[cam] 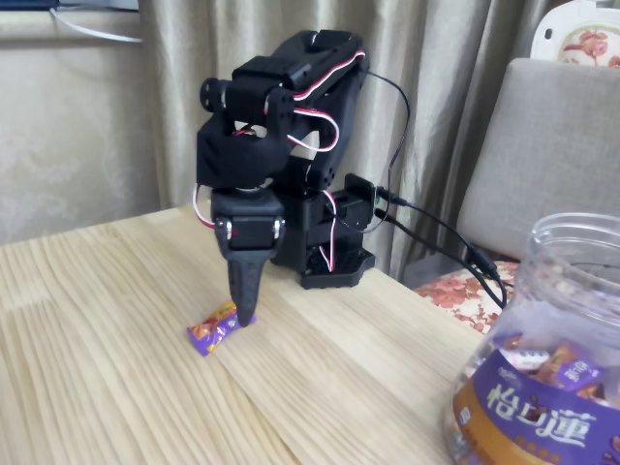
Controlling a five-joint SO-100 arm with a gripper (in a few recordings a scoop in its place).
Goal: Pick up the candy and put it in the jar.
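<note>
Arm folded over, wrist pointing straight down, gripper tip touching the candy; fingers look pressed together, though whether they pinch the candy I cannot tell. Candy lies flat on the table, well left of the jar.

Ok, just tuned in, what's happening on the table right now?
The black arm is bent down over the wooden table, its gripper pointing straight down with the fingertips at the candy, a purple-wrapped sweet lying flat on the wood. The candy is not lifted yet, and whether the jaws have closed on it cannot be told. The jar, clear with a purple label, stands at lower right, mouth open.
</note>
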